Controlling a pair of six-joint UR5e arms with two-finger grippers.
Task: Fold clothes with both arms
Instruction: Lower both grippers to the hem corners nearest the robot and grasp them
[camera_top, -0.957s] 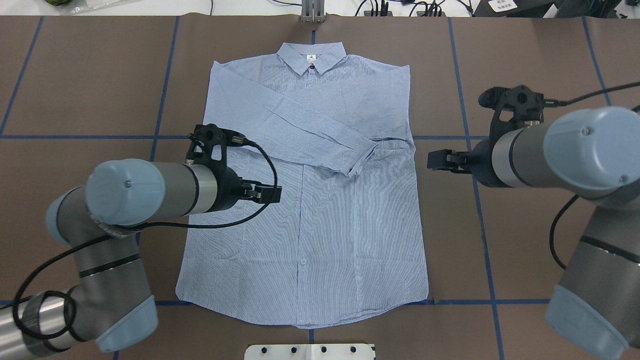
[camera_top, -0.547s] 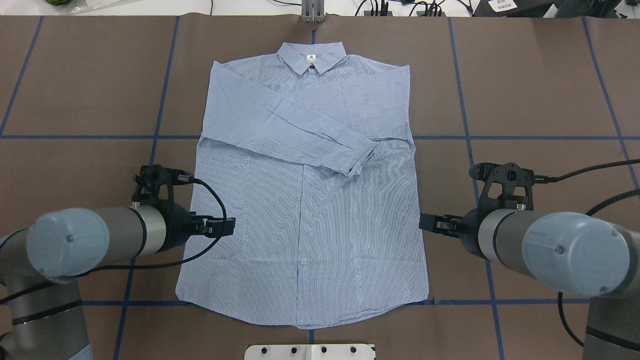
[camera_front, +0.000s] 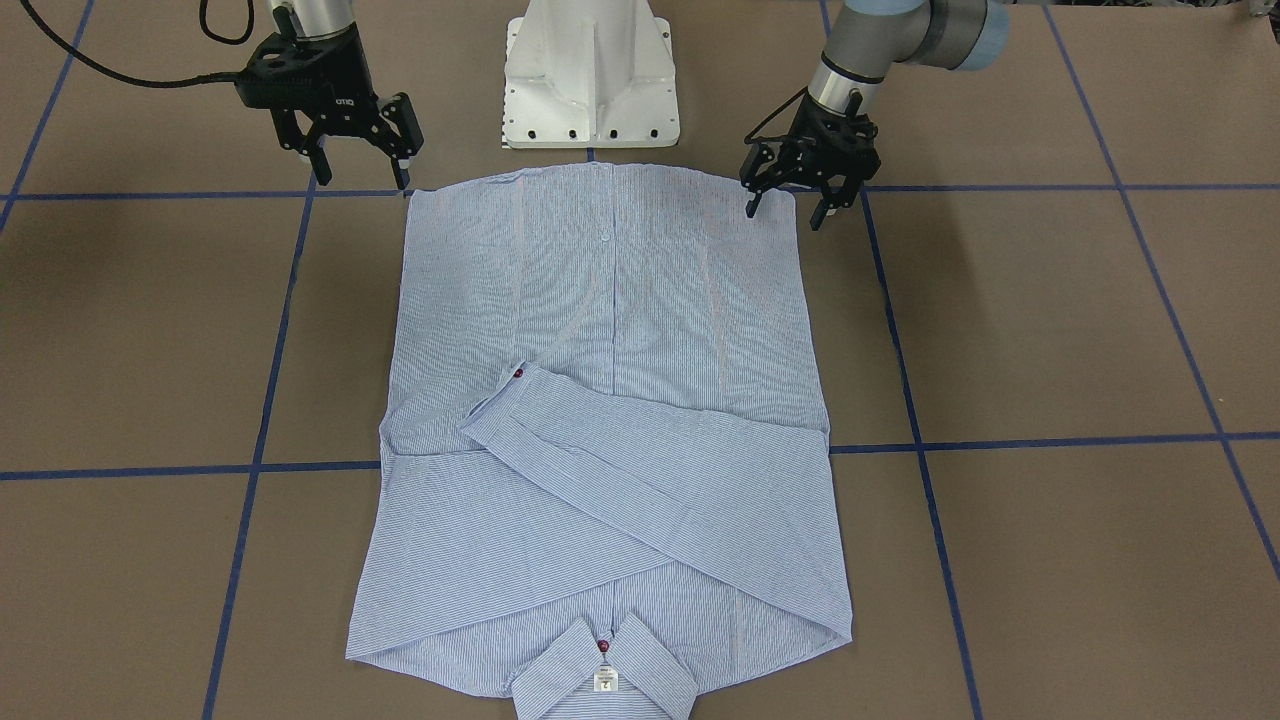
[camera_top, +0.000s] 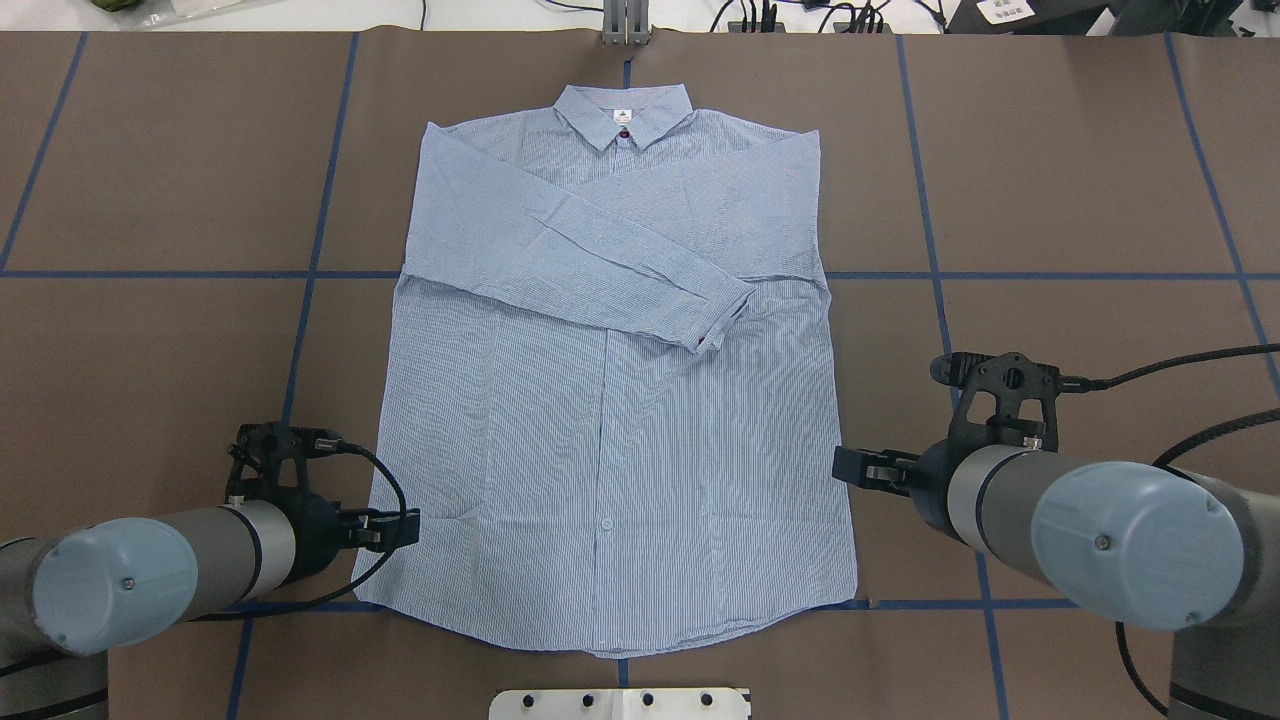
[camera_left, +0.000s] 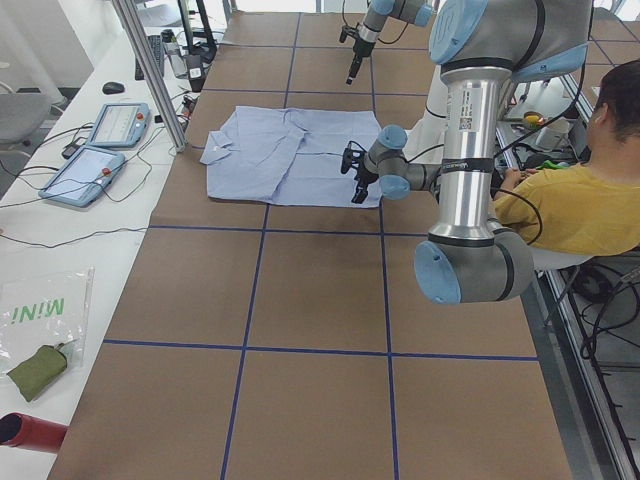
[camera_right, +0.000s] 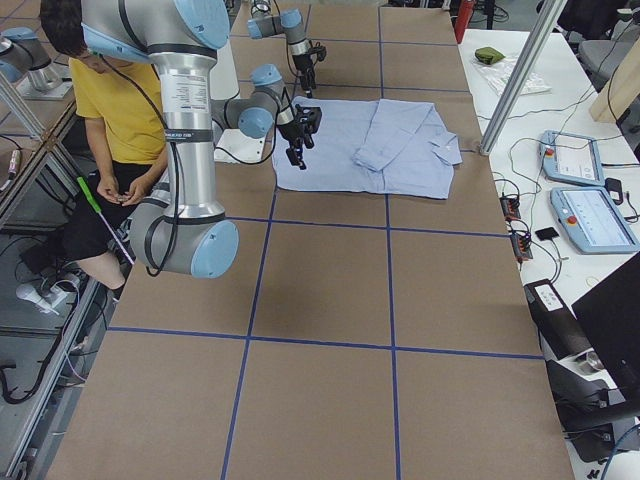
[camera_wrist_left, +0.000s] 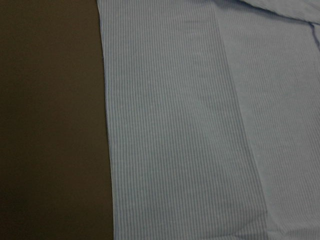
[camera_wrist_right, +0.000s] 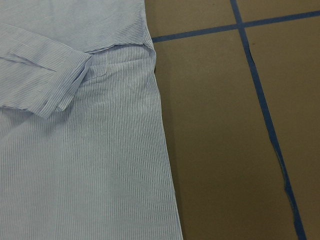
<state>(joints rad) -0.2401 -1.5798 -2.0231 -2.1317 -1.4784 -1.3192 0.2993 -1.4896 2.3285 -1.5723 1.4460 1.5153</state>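
Lying on the tabletop: the light blue striped shirt (camera_top: 610, 450) is lying flat and front up on the brown tabletop (camera_top: 1080, 180), between the two arms. Its collar (camera_top: 622, 112) is pointing away from the robot and its hem (camera_front: 600, 172) is lying just in front of the white pedestal base (camera_front: 590, 70).
Sleeves: both are lying folded across the chest. The upper sleeve (camera_top: 570, 245) is running slantwise from the shoulder on the robot's left, and its cuff (camera_top: 722, 318), with a red button, is ending near the opposite side edge.
Left pincer: the left pincer (camera_front: 785, 212) is standing wide open at the hem corner on the robot's left. One fingertip is showing over the cloth and the other over bare tabletop, so it is straddling the side edge and holding nothing. Whether it is touching the cloth cannot be told.
Right pincer: the right pincer (camera_front: 362, 180) is also standing wide open and holding nothing. It is hanging over bare tabletop just beside the other hem corner.
Arms: the left arm (camera_top: 130, 580) and the right arm (camera_top: 1100, 540) are reaching in low from either side of the shirt's lower half.
Left wrist view: striped cloth is filling most of the picture, its side edge running beside dark tabletop.
Right wrist view: the cuff and the shirt's side edge are showing beside a blue tape line (camera_wrist_right: 265, 115).
Tape grid: blue tape lines are crossing the tabletop in large squares.
Side views: a person in a yellow top (camera_left: 575, 205) is sitting behind the robot.
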